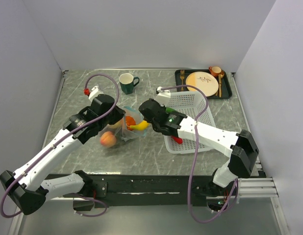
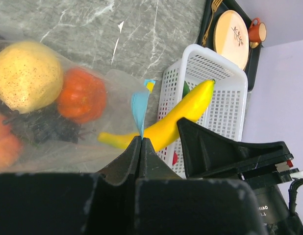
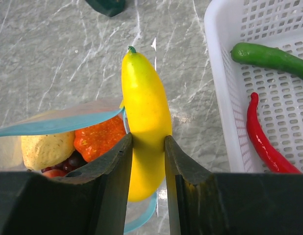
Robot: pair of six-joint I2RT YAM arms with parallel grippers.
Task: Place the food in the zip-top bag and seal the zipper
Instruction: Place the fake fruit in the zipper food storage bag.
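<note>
The clear zip-top bag (image 1: 121,129) lies left of centre, with the lemon (image 2: 26,76), orange (image 2: 82,95), dark grapes (image 2: 41,125) and peach (image 1: 108,139) inside. My left gripper (image 2: 140,139) is shut on the teal zipper strip (image 2: 139,110) at the bag's mouth and holds it up. My right gripper (image 3: 148,139) is shut on the yellow banana (image 3: 144,98), whose lower end sits in the open mouth between the teal strips (image 3: 58,123). The red chili (image 3: 264,139) and green pepper (image 3: 271,58) lie in the white basket (image 3: 217,73).
The white mesh basket (image 1: 190,117) stands right of the bag, under my right arm. A green mug (image 1: 127,83) stands at the back. A dark tray with a cream plate (image 1: 202,83), cutlery and a small cup sits at the back right.
</note>
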